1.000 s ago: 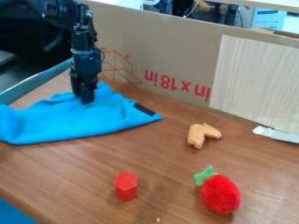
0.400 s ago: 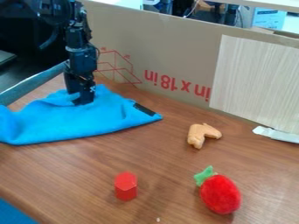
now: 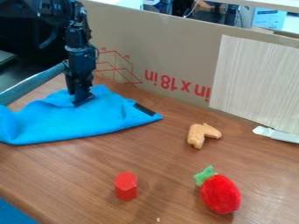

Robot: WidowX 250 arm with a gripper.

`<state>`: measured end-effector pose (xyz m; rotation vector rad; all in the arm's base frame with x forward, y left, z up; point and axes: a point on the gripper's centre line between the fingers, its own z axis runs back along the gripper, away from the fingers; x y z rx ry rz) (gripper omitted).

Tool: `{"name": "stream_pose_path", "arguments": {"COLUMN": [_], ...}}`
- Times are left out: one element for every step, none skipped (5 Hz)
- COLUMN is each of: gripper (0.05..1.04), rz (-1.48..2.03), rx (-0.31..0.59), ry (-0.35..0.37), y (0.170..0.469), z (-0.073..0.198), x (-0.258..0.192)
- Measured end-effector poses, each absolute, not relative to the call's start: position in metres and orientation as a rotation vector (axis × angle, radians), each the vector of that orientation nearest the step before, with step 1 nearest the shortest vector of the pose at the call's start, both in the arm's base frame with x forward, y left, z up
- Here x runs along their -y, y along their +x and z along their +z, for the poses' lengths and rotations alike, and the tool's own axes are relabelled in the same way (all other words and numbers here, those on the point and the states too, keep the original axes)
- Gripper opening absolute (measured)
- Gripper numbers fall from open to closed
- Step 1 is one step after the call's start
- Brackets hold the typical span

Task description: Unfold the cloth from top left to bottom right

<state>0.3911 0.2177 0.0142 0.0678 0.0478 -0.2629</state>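
Presently, the gripper [image 3: 83, 101] is at the upper left part of the table [image 3: 169, 162], and its tip touches the blue cloth [image 3: 76, 120]; whether it is open or closed on the fabric, I cannot tell. The cloth lies on the left side of the table, folded and wrinkled, with its long lower edge going up to the right; near its right corner it has a black patch [image 3: 144, 109]. The table is of brown wood with a visible grain, and it carries several small things; to the right of the cloth lies a tan bent piece [image 3: 201, 134]; nearer to the camera, a red block [image 3: 125, 186] stands upright, and well apart from it, at the lower right, lies a red strawberry [image 3: 220, 194] with a green top; a tiny pale speck [image 3: 158, 219] is close to the bottom edge of the view. Along the back of the table stands a cardboard wall [image 3: 169, 48] with red print; a pale striped board [image 3: 257, 78] is against its right part, and near the foot of this board lies a white strip [image 3: 277, 134]; behind the wall, the room shows a light blue box [image 3: 269, 18] and some dark objects; the area at the upper left is dark also.
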Motion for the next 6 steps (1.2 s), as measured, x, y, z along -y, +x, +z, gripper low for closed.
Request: {"name": "stream_pose_path", "arguments": {"gripper": [0.162, 0.060, 0.050, 0.050, 0.050, 0.050], "rz": [-0.264, -0.263, -0.268, -0.296, -0.329, -0.383], "rx": [-0.050, -0.052, -0.052, 0.029, 0.114, 0.163], "ry": [0.068, 0.065, 0.046, 0.028, 0.003, -0.017], "y": [0.391, 0.390, 0.389, 0.383, 0.362, 0.340], "z": [0.014, 0.014, 0.016, 0.059, 0.097, 0.119], "x": [-0.218, -0.217, -0.215, -0.203, -0.195, -0.179]}}
